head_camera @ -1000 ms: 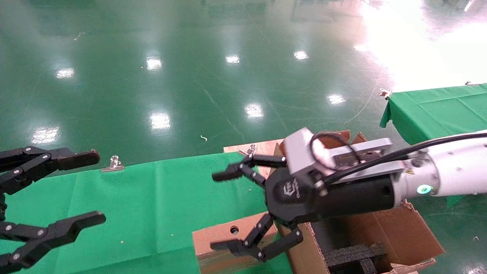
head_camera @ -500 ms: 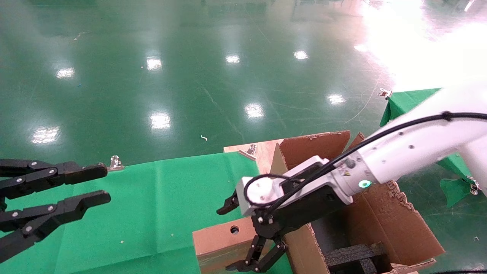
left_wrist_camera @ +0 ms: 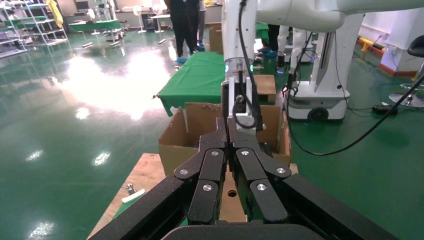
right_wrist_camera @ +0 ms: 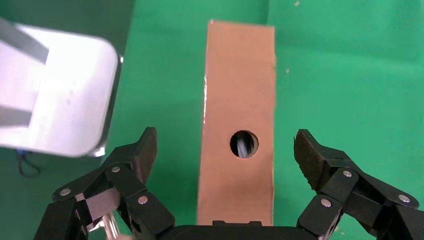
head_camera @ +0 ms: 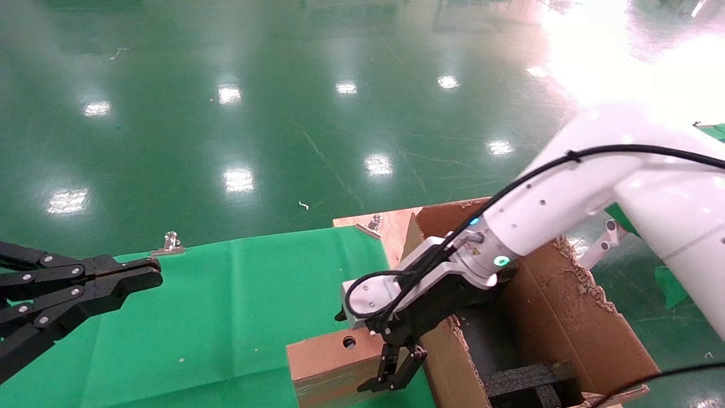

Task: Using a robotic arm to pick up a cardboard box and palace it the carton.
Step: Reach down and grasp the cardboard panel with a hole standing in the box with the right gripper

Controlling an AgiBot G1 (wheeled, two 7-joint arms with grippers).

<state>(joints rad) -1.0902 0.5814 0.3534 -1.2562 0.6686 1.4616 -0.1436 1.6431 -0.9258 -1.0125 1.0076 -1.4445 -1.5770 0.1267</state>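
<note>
The cardboard box (head_camera: pixel 331 362) is small, flat and brown with a round hole, and it lies on the green cloth at the table's near edge, beside the carton (head_camera: pixel 572 317). The white robotic arm (head_camera: pixel 544 215) reaches down over it. My right gripper (head_camera: pixel 391 381) hangs just above the box's right end, open. In the right wrist view the cardboard box (right_wrist_camera: pixel 239 115) runs between the spread fingers (right_wrist_camera: pixel 144 150) of the right gripper (right_wrist_camera: pixel 227 155), untouched. My left gripper (head_camera: pixel 139 276) hovers at the left, shut and holding nothing. Its closed tips (left_wrist_camera: pixel 227 127) point toward the carton (left_wrist_camera: pixel 172 145).
The carton's tall ragged flaps rise right of the box, with black foam blocks (head_camera: pixel 527 378) inside. A wooden board (head_camera: pixel 391 222) and metal clips (head_camera: pixel 170 243) mark the green table's (head_camera: pixel 238 294) far edge. Beyond is glossy green floor. A person and another robot stand behind the carton.
The right arm swung from level to pointing down and lowered its open gripper over the cardboard box. The left gripper's fingers closed from wide open to shut.
</note>
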